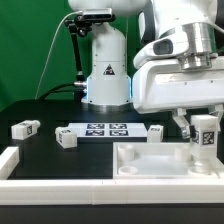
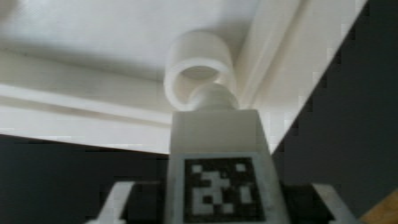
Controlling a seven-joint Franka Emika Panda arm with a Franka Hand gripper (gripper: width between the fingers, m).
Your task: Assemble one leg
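Observation:
My gripper is shut on a leg, a small white block with a black-and-white tag, held upright over the exterior view's right end of the large white panel. In the wrist view the held leg fills the lower middle between my fingers, and its tip points at a round socket post in the panel's corner. Whether the leg touches the post I cannot tell. Three more legs lie on the table: one at the exterior view's far left, one beside it, one past the marker board.
The marker board lies flat behind the panel. The robot's white base stands at the back. A white raised rim runs along the table's front and left edge.

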